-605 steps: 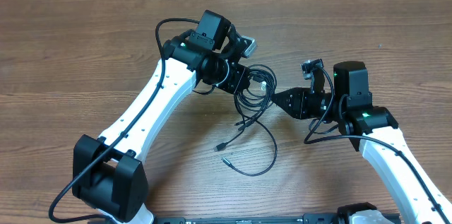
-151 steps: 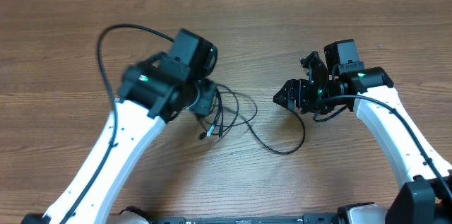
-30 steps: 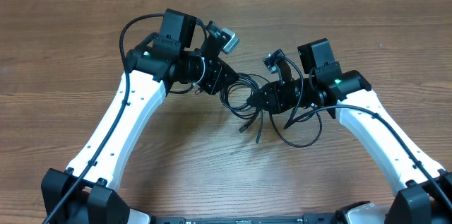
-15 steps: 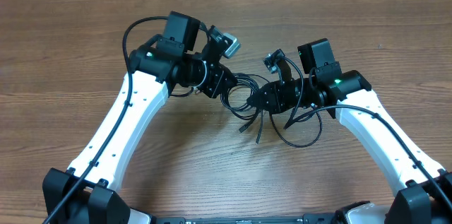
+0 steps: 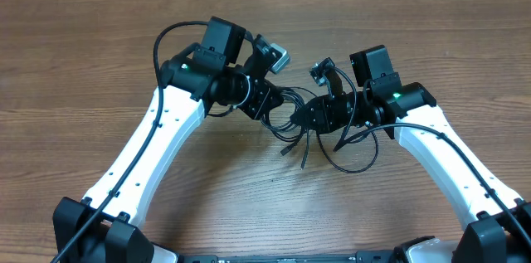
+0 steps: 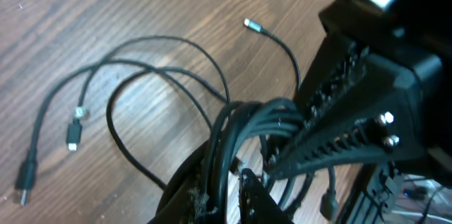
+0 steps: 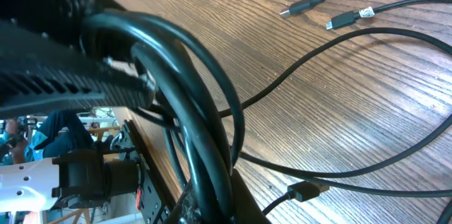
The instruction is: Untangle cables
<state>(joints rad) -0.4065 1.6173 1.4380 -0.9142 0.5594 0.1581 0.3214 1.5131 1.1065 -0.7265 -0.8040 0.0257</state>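
Observation:
A bundle of thin black cables (image 5: 286, 112) is bunched between the two grippers at the middle of the table. My left gripper (image 5: 267, 107) is slightly open around several strands; in the left wrist view the cables (image 6: 224, 146) run between its fingers (image 6: 258, 199). My right gripper (image 5: 301, 119) is shut on the same bundle, and the thick looped cables (image 7: 201, 104) rise from its jaws in the right wrist view. The two grippers almost touch. Loose ends (image 5: 301, 157) and a loop (image 5: 358, 162) trail toward the front. Small plugs (image 6: 73, 135) lie on the wood.
The wooden table (image 5: 99, 64) spreads all around. One metal-tipped plug end (image 6: 248, 23) lies apart from the bundle. Two more plug ends (image 7: 345, 19) rest on the wood, and a USB plug (image 7: 304, 192) hangs near my right gripper. Both white arms reach in from the front corners.
My right arm has shifted a little to the left, bringing its gripper closer to the left one. The trailing cable ends have moved too.

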